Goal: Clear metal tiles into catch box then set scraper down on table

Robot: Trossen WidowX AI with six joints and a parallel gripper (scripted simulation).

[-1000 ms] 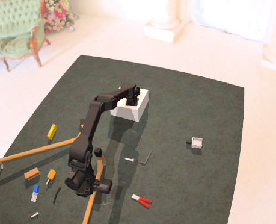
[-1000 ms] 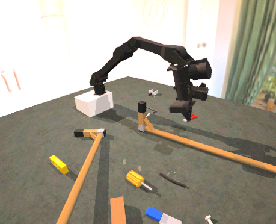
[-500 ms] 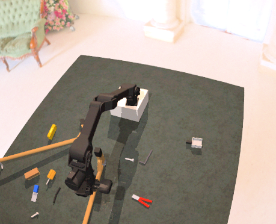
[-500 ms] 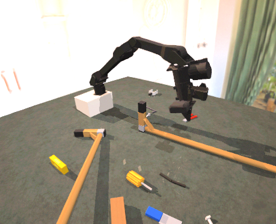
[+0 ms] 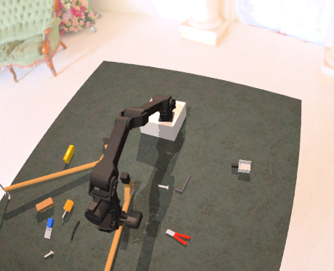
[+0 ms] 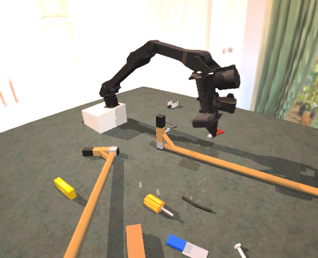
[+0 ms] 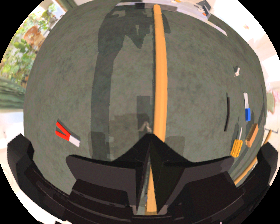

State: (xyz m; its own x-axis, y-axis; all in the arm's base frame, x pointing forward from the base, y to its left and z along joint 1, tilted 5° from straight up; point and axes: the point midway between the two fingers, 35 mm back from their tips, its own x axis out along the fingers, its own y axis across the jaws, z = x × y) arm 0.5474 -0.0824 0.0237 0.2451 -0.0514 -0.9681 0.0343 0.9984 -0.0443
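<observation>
The long pole with a flat dark blade (image 5: 113, 248) (image 6: 246, 170) (image 7: 161, 75), which seems to be the scraper, lies on the dark surface (image 5: 255, 124) (image 6: 32, 159) (image 7: 66, 85), and its handle part (image 5: 127, 187) (image 6: 161, 132) stands upright at the centre of the exterior frame. The blade is at the right edge of this same frame. The jaws are clenched together, with nothing between them, and they point down well above the surface. In the exterior frame they are right of the centre, behind the pole and apart from it. In the wrist frame the pole runs from the top middle down to behind the closed tips, slightly to their right, and a narrow strip of it shows between the dark finger bodies. The black arm (image 5: 118, 142) (image 6: 170, 50) rises from a white box (image 5: 157, 132) (image 6: 99, 119) and bends over toward the jaws. A second long pole (image 5: 52, 177) (image 6: 94, 201) goes to the lower left of the exterior frame, well apart from the jaws. The red pliers (image 5: 183, 237) (image 6: 220, 132) (image 7: 66, 133) lie at the left of the wrist frame, and the yellow screwdriver (image 5: 68, 206) (image 6: 154, 203) (image 7: 236, 148) at its lower right. I cannot tell from these views where the metal tiles are.
</observation>
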